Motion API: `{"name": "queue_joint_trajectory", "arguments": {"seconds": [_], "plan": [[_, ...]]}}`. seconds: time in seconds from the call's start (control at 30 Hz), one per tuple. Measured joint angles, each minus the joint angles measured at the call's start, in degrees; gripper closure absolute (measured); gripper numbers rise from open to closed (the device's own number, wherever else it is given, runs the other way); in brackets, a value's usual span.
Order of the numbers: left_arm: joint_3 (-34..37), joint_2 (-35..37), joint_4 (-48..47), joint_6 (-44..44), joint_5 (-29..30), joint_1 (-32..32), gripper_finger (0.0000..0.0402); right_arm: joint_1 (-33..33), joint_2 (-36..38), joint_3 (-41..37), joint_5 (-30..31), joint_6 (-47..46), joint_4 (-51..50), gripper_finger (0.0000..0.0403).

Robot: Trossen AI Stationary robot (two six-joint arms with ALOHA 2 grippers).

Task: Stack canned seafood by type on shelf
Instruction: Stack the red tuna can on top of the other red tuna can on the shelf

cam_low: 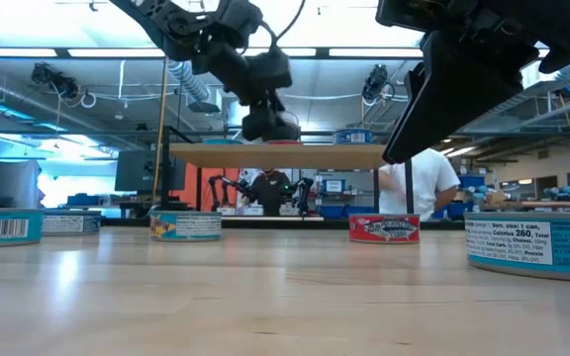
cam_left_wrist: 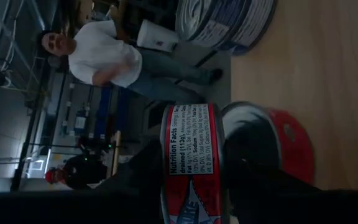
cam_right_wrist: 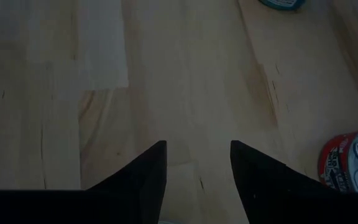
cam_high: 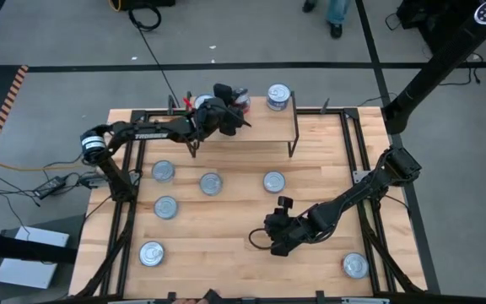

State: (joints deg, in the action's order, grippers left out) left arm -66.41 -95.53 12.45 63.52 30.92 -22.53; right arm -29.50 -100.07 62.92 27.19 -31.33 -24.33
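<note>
Left wrist view shows the left end effector (cam_left_wrist: 194,186) grasping a red-labelled round tin (cam_left_wrist: 191,162) beside another red tin (cam_left_wrist: 272,146) on the small light-wood shelf (cam_left_wrist: 328,93); recommend centring it squarely above that tin before letting go, while the right end effector (cam_right_wrist: 197,171) hangs released over the counter (cam_right_wrist: 104,93)

The red-labelled can (cam_left_wrist: 191,163) in the left wrist view reads "Nutrition Facts" and "(113g)". The teal can (cam_low: 534,243) at 3 o'clock in the low view reads "Calories 260", "Protein".

Three tins (cam_high: 278,97) sit on the shelf (cam_high: 268,127); perhaps six lie before it.
</note>
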Motion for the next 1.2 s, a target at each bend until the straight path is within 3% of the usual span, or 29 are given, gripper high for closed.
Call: {"name": "queue_joint_trajectory", "arguments": {"seconds": [0.13, 0.3, 0.4, 0.97, 1.2], "plan": [[0.0, 0.0, -0.2, -0.9, -0.1, 0.1, 0.0255, 0.0, 0.0, 0.0, 0.0, 0.0, 0.0, 0.0216], [0.0, -0.1, -1.3, -2.3, 0.4, 0.2, 0.0196, 0.0, 0.0, 0.0, 0.0, 0.0, 0.0, 0.0217], [0.0, -0.1, -2.4, -2.3, 0.5, 0.6, 0.0180, 0.0, 0.0, 0.0, 0.0, 0.0, 0.1, 0.0215], [-1.6, -0.1, -6.5, -2.7, -0.5, 1.1, 0.0175, 0.0, 0.0, 0.0, -0.3, 0.0, 0.0, 0.0217], [-6.8, -0.1, -14.2, -10.2, -5.1, -0.1, 0.0175, 0.0, 0.0, 0.0, -0.5, 0.0, 0.1, 0.0217]]}}
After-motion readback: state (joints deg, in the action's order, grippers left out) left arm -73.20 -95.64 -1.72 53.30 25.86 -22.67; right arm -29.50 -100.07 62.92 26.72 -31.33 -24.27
